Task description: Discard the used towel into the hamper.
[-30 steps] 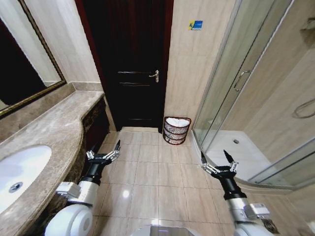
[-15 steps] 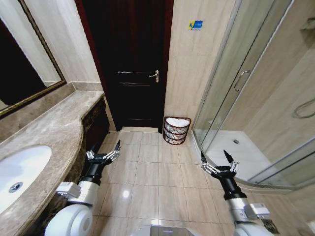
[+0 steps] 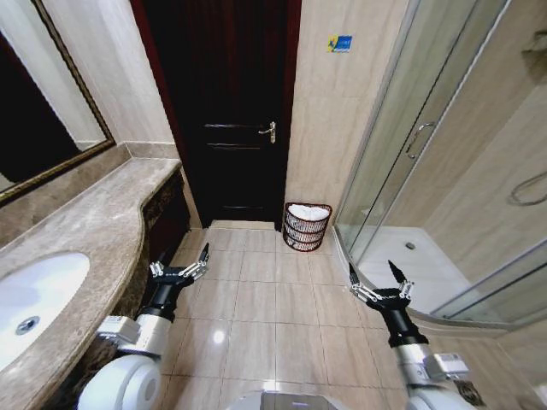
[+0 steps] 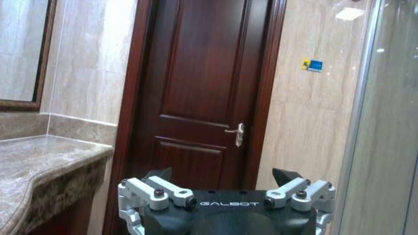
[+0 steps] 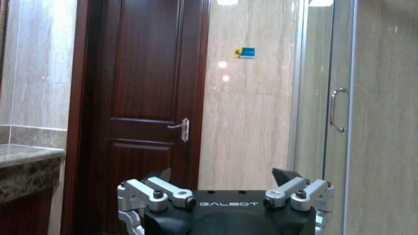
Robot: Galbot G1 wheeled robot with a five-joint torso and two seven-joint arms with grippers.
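Note:
The hamper (image 3: pixel 306 226), a small dark reddish-brown open-weave basket, stands on the floor against the beige wall, right of the dark door. White cloth, the towel (image 3: pixel 309 211), lies inside it at the rim. My left gripper (image 3: pixel 183 266) is open and empty, held low over the floor tiles beside the vanity, well short of the hamper. On the other side my right gripper (image 3: pixel 377 278) is open and empty too, near the shower's curved sill. In the wrist views each gripper (image 4: pixel 223 176) (image 5: pixel 222 175) shows spread fingers with nothing between them.
A marble vanity counter (image 3: pixel 94 231) with a white sink (image 3: pixel 30 299) runs along the left. A dark wooden door (image 3: pixel 226 111) is straight ahead, shut. A glass shower enclosure (image 3: pixel 427 162) fills the right. Tiled floor (image 3: pixel 273 299) lies open between them.

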